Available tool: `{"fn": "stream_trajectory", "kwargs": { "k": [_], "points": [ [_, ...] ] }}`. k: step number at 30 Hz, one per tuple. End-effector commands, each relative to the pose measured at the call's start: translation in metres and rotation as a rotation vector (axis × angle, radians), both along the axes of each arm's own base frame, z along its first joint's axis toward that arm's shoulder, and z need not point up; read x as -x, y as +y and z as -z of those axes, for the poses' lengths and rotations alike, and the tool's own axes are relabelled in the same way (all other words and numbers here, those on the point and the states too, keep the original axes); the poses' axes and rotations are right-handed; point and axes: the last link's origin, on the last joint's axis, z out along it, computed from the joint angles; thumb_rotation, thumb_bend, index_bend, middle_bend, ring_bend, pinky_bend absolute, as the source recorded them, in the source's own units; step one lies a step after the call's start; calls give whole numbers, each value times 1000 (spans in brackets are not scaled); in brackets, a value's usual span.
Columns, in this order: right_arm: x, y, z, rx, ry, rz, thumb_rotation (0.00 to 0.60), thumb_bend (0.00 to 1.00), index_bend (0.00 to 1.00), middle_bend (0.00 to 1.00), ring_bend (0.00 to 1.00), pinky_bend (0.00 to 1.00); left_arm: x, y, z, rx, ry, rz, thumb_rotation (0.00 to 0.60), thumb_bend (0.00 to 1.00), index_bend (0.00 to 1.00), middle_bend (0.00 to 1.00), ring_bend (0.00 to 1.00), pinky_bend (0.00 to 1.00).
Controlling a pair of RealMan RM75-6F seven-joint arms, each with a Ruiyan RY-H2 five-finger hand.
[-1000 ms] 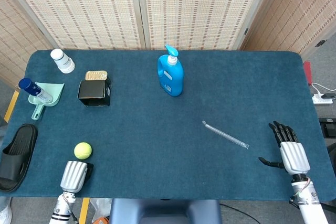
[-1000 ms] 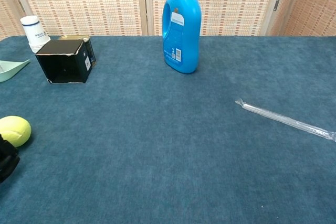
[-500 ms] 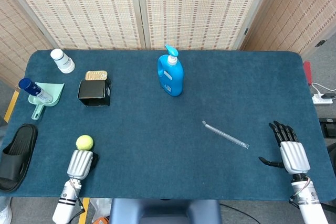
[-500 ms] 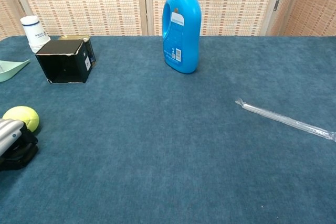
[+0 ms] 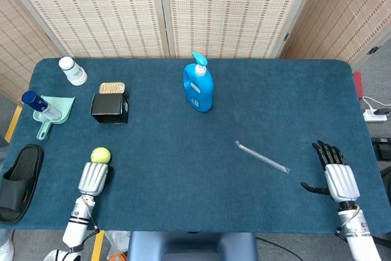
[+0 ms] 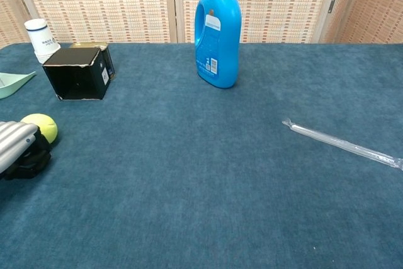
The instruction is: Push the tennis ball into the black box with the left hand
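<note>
A fuzzy yellow-green tennis ball (image 5: 101, 155) is sitting on the blue table (image 5: 201, 169), well short of the black box (image 5: 110, 107). The left hand (image 5: 93, 178), fingers curled in and empty, is touching it from behind. The right hand (image 5: 335, 174) is held open above the table.

A matt, napped blue cloth is covering the table (image 5: 244, 102), and the fuzzy felt of the tennis ball (image 5: 101, 155) is showing dull yellow-green at nine o'clock of it, beside the ribbed, silvery, metal-looking back of the left hand (image 5: 93, 177). The black box (image 6: 77, 74) is looking like matt card with worn pale edges, though that is hard to settle from here. The blue detergent bottle (image 6: 217, 33) is shining as glossy plastic, and the thin clear tube (image 6: 343, 143) is glinting like smooth plastic.
</note>
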Motion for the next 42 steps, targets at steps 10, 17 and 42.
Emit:
{"fn": "stream_trajectory", "kwargs": {
  "k": [10, 17, 42],
  "points": [
    [0, -1, 1, -1, 4, 5, 600, 0, 0, 0, 0, 0, 6, 19, 0, 3, 17, -21, 600, 675, 1000, 1000, 1000, 1000],
    [0, -2, 2, -2, 7, 8, 600, 0, 0, 0, 0, 0, -1, 36, 3, 4, 13, -18, 600, 674, 1000, 1000, 1000, 1000],
    [3, -11, 4, -24, 9, 38, 600, 0, 0, 0, 0, 0, -17, 104, 2, 102, -88, -96, 197, 349, 0, 0, 0, 0]
  ]
}}
